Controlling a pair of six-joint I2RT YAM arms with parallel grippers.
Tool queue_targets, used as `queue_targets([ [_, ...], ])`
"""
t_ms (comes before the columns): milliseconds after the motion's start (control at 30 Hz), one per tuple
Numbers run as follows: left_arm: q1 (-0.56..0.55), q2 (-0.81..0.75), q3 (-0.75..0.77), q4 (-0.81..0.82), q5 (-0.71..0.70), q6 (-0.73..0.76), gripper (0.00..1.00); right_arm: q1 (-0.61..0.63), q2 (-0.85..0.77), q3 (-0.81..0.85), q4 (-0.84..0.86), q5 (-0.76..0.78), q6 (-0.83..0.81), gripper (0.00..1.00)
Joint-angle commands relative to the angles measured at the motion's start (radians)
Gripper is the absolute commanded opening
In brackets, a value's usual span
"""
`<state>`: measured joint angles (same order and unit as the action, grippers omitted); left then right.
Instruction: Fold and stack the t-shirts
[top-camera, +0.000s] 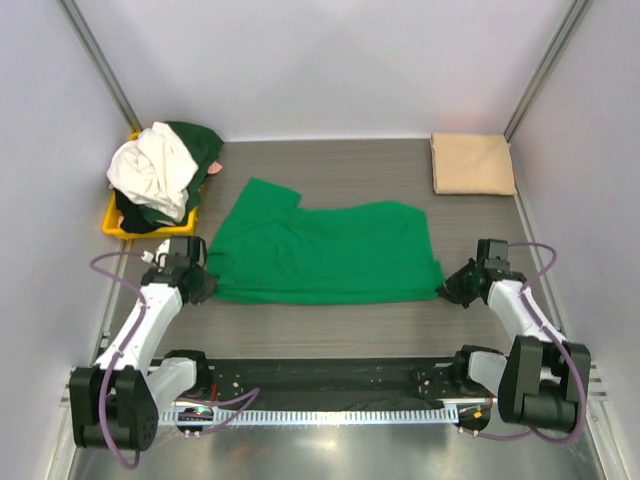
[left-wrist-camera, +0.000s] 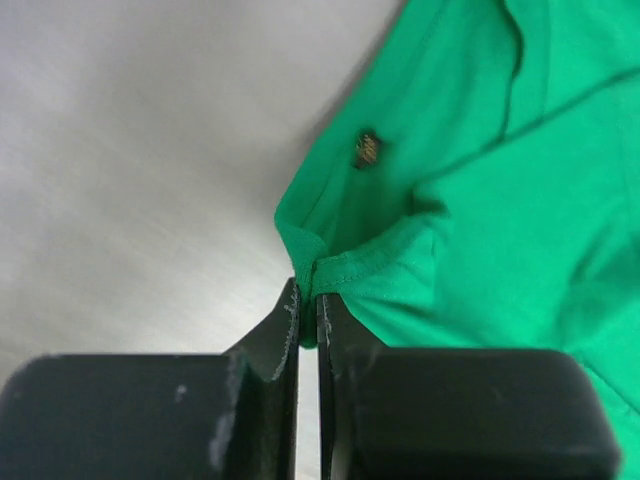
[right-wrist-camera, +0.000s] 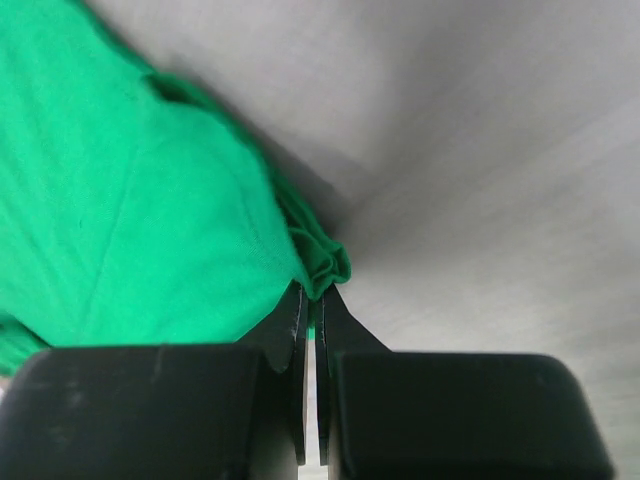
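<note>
A bright green t-shirt (top-camera: 325, 255) lies partly folded in the middle of the table. My left gripper (top-camera: 203, 285) is shut on its near left corner; the left wrist view shows the hem (left-wrist-camera: 330, 270) pinched between the jaws. My right gripper (top-camera: 450, 288) is shut on its near right corner, with bunched cloth (right-wrist-camera: 325, 265) between the jaws. A folded tan beige t-shirt (top-camera: 472, 163) lies at the back right. A white t-shirt (top-camera: 152, 168) and dark green t-shirts (top-camera: 197, 145) are piled at the back left.
A shallow yellow tray (top-camera: 116, 222) holds the pile of shirts at the back left. Grey walls with metal posts enclose the table on three sides. A black rail (top-camera: 320, 380) runs along the near edge between the arm bases.
</note>
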<state>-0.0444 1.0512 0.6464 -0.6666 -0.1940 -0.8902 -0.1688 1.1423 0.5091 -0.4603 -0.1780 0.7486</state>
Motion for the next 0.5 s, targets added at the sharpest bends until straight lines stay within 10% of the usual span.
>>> queue_targets([
  [0,0.014,-0.117,-0.037,-0.042,0.014,-0.090,0.07,-0.028,-0.113,-0.024,-0.008,0.012,0.066,0.01],
  [167,0.012,-0.261,-0.073,-0.126,0.021,-0.142,0.19,-0.029,-0.183,-0.035,-0.073,-0.017,0.075,0.16],
  [300,0.012,-0.322,-0.074,-0.155,0.067,-0.173,0.55,-0.031,-0.254,-0.049,-0.130,-0.032,0.083,0.52],
  [467,0.012,-0.347,0.025,-0.194,0.074,-0.112,0.63,-0.029,-0.372,0.015,-0.230,-0.002,0.071,0.82],
])
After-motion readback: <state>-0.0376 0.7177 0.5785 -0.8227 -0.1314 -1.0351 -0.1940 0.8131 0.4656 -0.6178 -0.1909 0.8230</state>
